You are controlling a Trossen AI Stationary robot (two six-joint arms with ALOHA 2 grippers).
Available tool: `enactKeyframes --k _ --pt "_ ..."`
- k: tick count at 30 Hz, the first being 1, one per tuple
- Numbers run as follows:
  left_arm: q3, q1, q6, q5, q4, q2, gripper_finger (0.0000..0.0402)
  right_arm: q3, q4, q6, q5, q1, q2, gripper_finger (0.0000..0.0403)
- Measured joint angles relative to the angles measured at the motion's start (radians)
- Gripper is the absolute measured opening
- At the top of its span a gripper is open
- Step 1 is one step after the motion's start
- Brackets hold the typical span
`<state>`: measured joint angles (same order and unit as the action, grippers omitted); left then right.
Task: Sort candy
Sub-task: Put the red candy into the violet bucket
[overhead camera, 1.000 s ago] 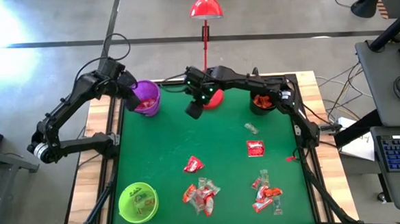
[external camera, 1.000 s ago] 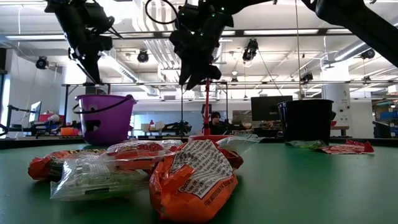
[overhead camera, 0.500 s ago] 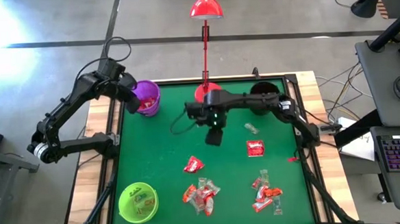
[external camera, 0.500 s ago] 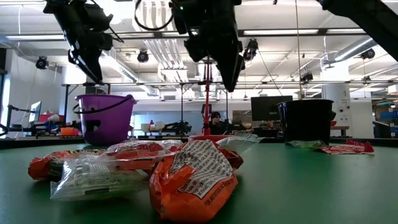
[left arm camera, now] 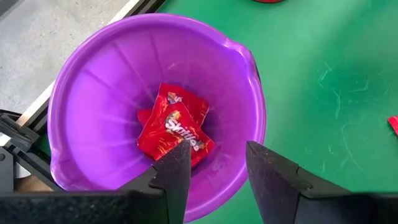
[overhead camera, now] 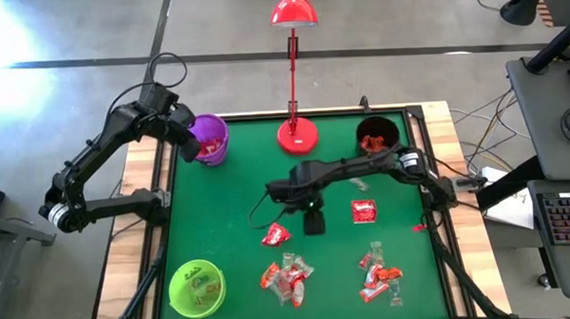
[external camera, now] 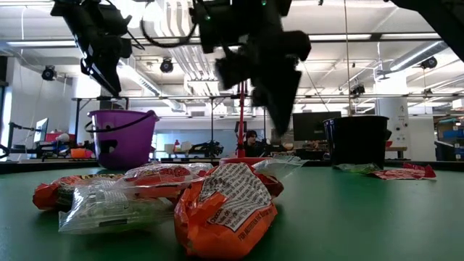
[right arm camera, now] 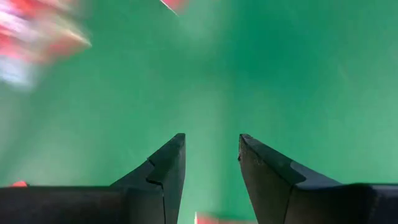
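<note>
Right gripper (overhead camera: 313, 223) moved from lamp base (overhead camera: 297, 136) toward table centre, fingers apart, empty. Left gripper (left arm camera: 214, 165) unchanged over purple bucket (overhead camera: 209, 139) at 11 o'clock, parted, empty. Candy (overhead camera: 286, 278) at 6 o'clock.

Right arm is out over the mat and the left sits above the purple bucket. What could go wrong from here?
The right gripper, open and empty, is close to the lone red packet; a low approach could shove it into the pile. That pile's sweets overlap, so one pinch may lift two. The left gripper hangs open over the purple bucket and could clip its rim when leaving.
</note>
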<state>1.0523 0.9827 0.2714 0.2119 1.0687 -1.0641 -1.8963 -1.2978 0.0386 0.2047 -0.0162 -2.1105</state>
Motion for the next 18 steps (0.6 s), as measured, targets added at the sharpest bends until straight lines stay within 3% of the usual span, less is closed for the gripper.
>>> enactKeyframes --k 5,18 --pt "0.0 0.0 -0.007 0.0 0.001 0.0 0.0137 0.062 0.229 0.174 0.176 -0.029 0.0 0.0139" --pt "0.0 0.0 -0.019 0.0 -0.003 0.0 0.0137 0.07 0.477 0.384 0.16 -0.029 -0.001 0.0141"
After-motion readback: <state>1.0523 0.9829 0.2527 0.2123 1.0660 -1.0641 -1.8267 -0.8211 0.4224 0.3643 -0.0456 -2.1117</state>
